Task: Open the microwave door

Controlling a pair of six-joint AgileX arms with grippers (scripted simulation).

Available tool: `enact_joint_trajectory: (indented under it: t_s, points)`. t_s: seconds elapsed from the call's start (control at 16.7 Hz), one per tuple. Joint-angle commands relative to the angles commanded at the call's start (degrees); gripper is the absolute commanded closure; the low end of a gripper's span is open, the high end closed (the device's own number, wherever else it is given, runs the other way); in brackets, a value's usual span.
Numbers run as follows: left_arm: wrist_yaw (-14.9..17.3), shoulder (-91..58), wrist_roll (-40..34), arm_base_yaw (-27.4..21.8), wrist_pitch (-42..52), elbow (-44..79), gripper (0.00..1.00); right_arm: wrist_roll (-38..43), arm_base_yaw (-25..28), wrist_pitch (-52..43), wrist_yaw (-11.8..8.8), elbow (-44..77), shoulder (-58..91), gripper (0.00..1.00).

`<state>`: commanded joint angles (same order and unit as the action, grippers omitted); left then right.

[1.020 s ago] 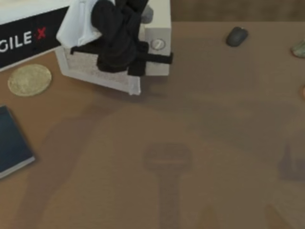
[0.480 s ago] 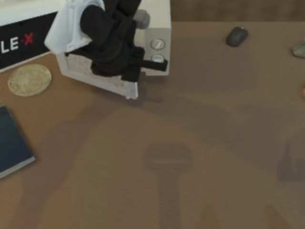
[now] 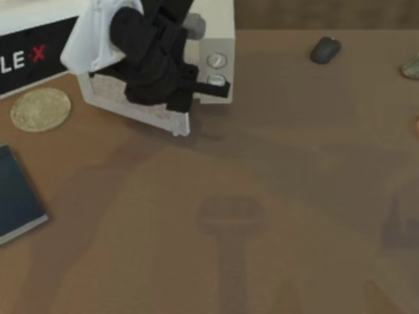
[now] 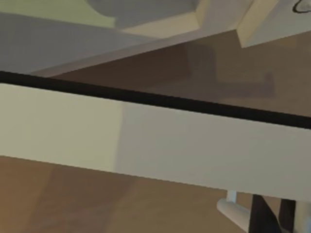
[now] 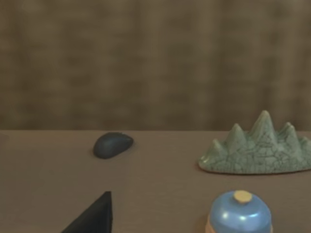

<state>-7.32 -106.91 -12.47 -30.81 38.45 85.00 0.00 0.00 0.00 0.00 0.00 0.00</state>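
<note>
With my left gripper [image 3: 180, 104] at the far-left white microwave's [image 3: 219, 29] mesh-windowed door [image 3: 141, 112], finger state untellable, I'd sweep along the hinge arc.

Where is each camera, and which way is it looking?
Top view: above the table, looking down at the microwave, its door and my left arm.
Left wrist view: on my left arm, close against the door; a dark bit of gripper shows.
Right wrist view: on my right arm, facing the computer mouse; one fingertip shows.
Shared: computer mouse.
</note>
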Motion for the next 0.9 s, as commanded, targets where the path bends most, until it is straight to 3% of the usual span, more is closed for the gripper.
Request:
enact_joint_trajectory:
  t_s: [0.9]
  points:
    - [0.6,0.4,0.4,-0.1,-0.3,-0.5,1.00,0.0,0.0,0.0,0.0,0.0,0.0,0.00]
